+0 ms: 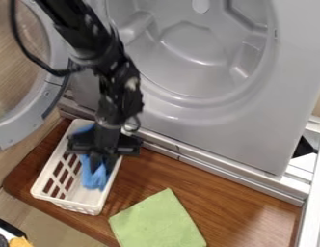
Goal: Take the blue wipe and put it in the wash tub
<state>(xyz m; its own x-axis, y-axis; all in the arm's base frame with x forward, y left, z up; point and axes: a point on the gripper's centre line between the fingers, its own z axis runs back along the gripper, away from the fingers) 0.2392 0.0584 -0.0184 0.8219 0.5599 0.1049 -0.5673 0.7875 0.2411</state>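
Wipe (94, 178) bunches at my pincer's (102, 166) tip, mostly below and left of it, long axis down the view. Can't tell if I'm gripping it. Basket (44, 185) around both. Green cloth (159, 222) lower right of pincer; tub (194, 46) up and right.

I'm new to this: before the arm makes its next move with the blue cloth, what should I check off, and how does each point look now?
1. Blue wipe within reach of the end effector: ok, directly beneath it.
2. Secure hold on the wipe: cannot tell.
3. Wipe lifted out of the white basket: not ok, it is inside.
4. Washer door swung open: ok.
5. Opening of the wash tub unblocked: ok, mostly exposed.
6. Green cloth outside the basket: ok.
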